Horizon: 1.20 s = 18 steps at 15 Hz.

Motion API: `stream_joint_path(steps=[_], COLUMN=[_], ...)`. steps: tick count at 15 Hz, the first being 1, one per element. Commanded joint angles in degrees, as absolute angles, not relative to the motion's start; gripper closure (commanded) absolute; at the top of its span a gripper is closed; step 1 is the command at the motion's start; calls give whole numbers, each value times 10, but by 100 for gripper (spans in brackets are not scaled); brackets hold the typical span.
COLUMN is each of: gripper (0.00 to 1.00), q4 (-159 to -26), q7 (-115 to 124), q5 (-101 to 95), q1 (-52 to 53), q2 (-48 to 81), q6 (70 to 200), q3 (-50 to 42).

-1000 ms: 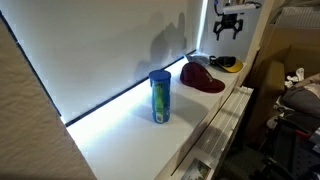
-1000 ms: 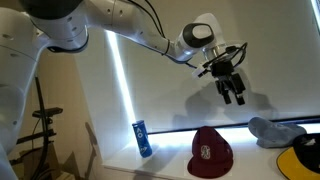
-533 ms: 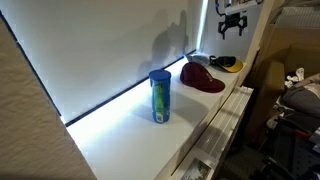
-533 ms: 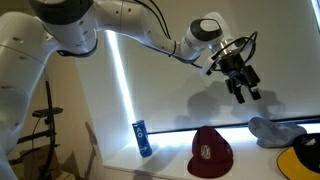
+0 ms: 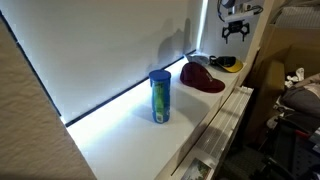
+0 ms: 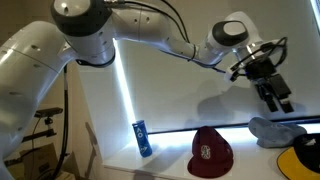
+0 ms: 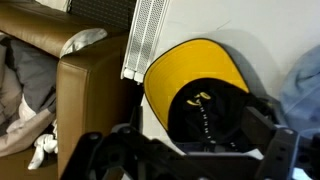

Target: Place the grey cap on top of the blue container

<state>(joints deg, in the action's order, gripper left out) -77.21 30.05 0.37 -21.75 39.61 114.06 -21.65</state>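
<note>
Three caps are being shown on the white ledge (image 5: 120, 130): the grey cap (image 6: 272, 130), a dark red cap (image 6: 212, 152) and a yellow-and-black cap (image 7: 200, 90). One blue container (image 5: 160, 97) is being shown upright on the same ledge, well apart from the grey cap, with the dark red cap lying between them. The grey cap is being seen flat on the ledge, between the dark red cap and the yellow-and-black one, with the yellow-and-black one touching it. One gripper (image 6: 280, 102) is being held in the air above the caps, its fingers spread wide with nothing between them. The ledge is being lit by a bright strip (image 6: 123, 95) along the pale wall. In the wrist view, a brown leather sofa (image 7: 90, 90) with cloth heaped on it and a white slatted panel (image 7: 148, 35) are being shown beside the ledge.
</note>
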Motion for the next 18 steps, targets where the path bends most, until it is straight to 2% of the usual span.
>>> stream_joint_path(steps=[1,2,3,10,18], gripper=[0,0,0,0,0], q4=[-649,-613,-703,-688,-717], q7=[349,364,340,343,323], q5=[49,62,38,40,175], q1=[-286,-307,-274,-273,-277], q2=[507,538,474,486,464], q6=[1112,1102,1138,1141,1373], q3=[-224,-225,-224,-224,-145])
